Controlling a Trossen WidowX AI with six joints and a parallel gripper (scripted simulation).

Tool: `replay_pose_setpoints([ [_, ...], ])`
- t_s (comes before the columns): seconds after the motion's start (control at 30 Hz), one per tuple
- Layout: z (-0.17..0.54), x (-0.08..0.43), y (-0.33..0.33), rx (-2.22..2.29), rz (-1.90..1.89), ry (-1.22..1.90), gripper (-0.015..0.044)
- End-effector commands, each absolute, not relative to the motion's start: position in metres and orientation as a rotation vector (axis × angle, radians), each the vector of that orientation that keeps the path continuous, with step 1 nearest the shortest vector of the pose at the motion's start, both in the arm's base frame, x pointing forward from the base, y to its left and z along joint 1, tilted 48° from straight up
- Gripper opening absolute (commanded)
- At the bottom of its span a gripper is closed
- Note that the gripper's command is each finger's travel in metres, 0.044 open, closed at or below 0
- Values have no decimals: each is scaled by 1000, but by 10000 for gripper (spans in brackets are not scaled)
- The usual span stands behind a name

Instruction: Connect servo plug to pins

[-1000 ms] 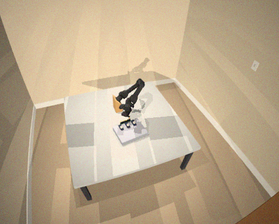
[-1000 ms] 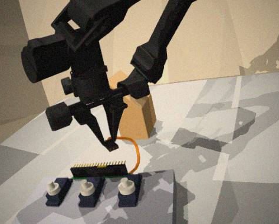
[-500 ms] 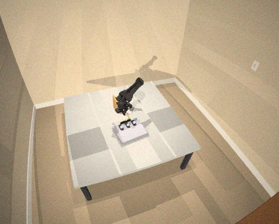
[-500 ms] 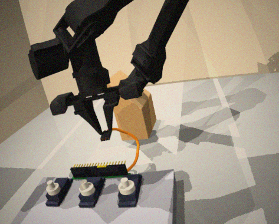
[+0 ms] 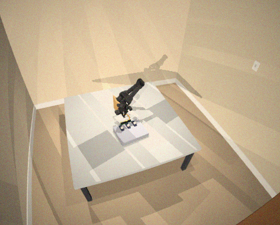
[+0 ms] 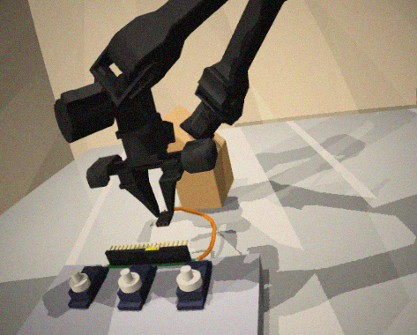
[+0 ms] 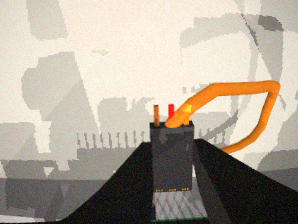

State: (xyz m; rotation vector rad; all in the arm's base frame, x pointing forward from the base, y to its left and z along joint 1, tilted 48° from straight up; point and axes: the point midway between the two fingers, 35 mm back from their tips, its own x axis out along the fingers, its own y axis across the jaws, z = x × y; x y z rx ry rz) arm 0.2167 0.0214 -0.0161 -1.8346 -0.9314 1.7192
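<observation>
My gripper [image 5: 124,115] [image 6: 164,214] is shut on the small black plug [image 6: 163,219] [image 7: 171,160]. In the wrist view brown, red and orange wires leave its top, orange at the right; the far end points down. The orange lead [image 6: 214,229] [image 7: 245,89] loops right and, in the exterior view, comes down at the header's right end. The plug is apart from the pins [image 6: 122,247], higher in the exterior view, near the yellow band [image 6: 152,249] sideways. The black header [image 6: 148,256] sits on the pale holder [image 5: 132,134] [image 6: 232,300]. The dot cannot be made out.
Three dark blue blocks with white knobs [image 6: 130,281] stand on the holder in front of the header. A wooden block [image 6: 203,187] [image 5: 115,102] stands beyond the gripper. The table [image 5: 96,174] carries many shadows; pin shadows show in the wrist view.
</observation>
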Motion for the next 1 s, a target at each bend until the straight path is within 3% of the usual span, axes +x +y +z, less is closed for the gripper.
replay_pose_setpoints([
  [0.0, -22, 214, 27, -1817, 1719, -923, 0],
  [0.43, -12, 249, 30, -1819, 1717, -924, 0],
  [0.97, -16, 255, 29, -1819, 1717, -924, 0],
])
